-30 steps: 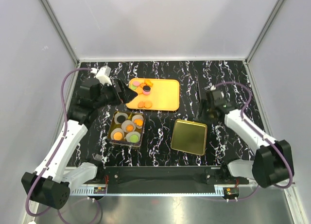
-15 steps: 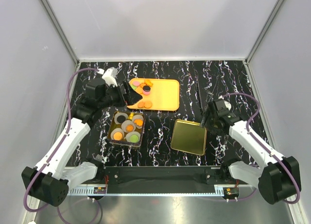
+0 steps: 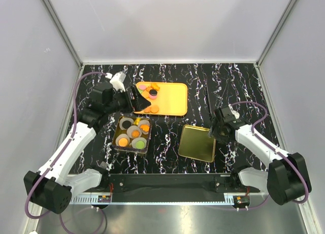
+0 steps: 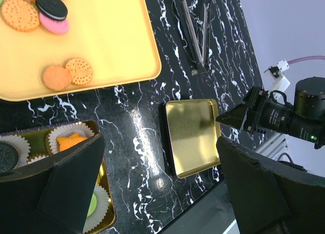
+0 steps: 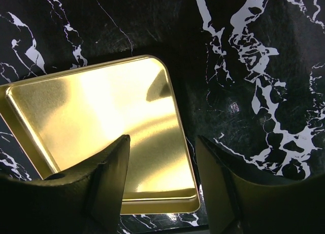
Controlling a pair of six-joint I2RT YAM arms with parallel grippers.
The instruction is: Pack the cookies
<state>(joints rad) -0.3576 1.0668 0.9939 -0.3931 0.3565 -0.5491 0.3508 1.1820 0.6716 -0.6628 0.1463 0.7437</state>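
Note:
Several cookies, orange, black, pink and green, lie on the orange tray; they also show in the left wrist view. More cookies sit in white paper cups in the gold tin. My left gripper is open and empty, held above the tray's left edge; in its own view the jaws are spread wide. My right gripper is open and empty. In its own view it straddles the right edge of the gold lid.
The gold lid lies flat to the right of the tin. Metal tongs lie on the black marble table at the back right, beyond the tray. Grey walls enclose the table on three sides.
My right arm has moved forward, from the back right down to the lid's right edge. My left gripper has shifted slightly right toward the tray.

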